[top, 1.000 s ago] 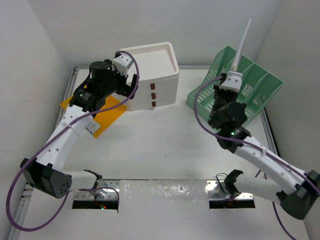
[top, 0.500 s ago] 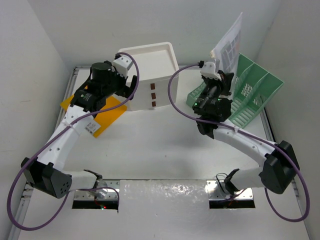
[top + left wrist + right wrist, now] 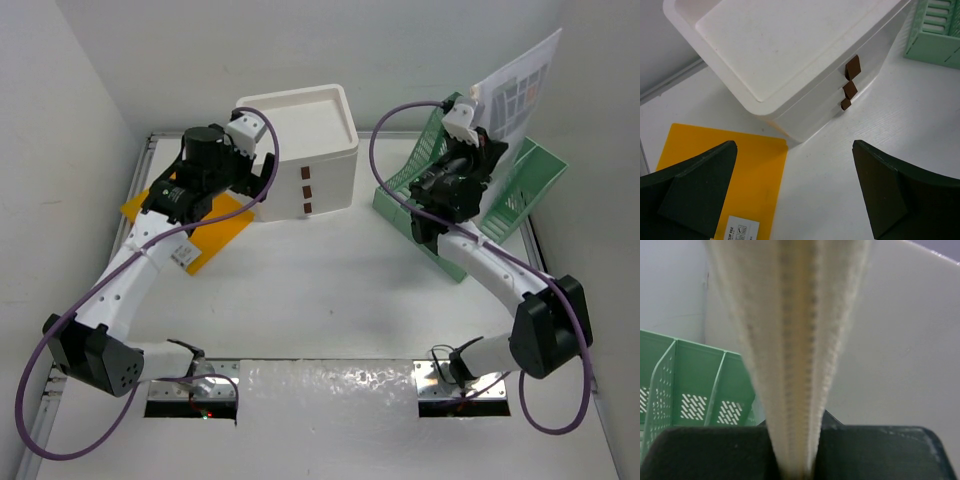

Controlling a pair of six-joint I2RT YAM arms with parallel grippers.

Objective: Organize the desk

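Observation:
The desk (image 3: 320,290) is a large white tabletop with metal rails. My right gripper (image 3: 472,118) is shut on a thin white printed booklet (image 3: 515,85) and holds it upright above the green mesh file rack (image 3: 515,195). In the right wrist view the booklet (image 3: 790,315) is edge-on between my right gripper's (image 3: 795,465) jaws, with the rack (image 3: 695,385) behind it. My left gripper (image 3: 248,128) is open and empty, hovering beside the white three-drawer box (image 3: 310,140). The left wrist view shows my left gripper (image 3: 795,195) with the box and a yellow folder in front of it.
A yellow clip-file folder (image 3: 205,235) lies flat at the left, partly under my left arm; it also shows in the left wrist view (image 3: 715,170) next to the drawer box (image 3: 785,55). White walls enclose the desk on the left, back and right.
My right arm has swung to the right with the booklet, from the rack's left side to above its right part, and the booklet now shows its printed face. The left arm has not moved.

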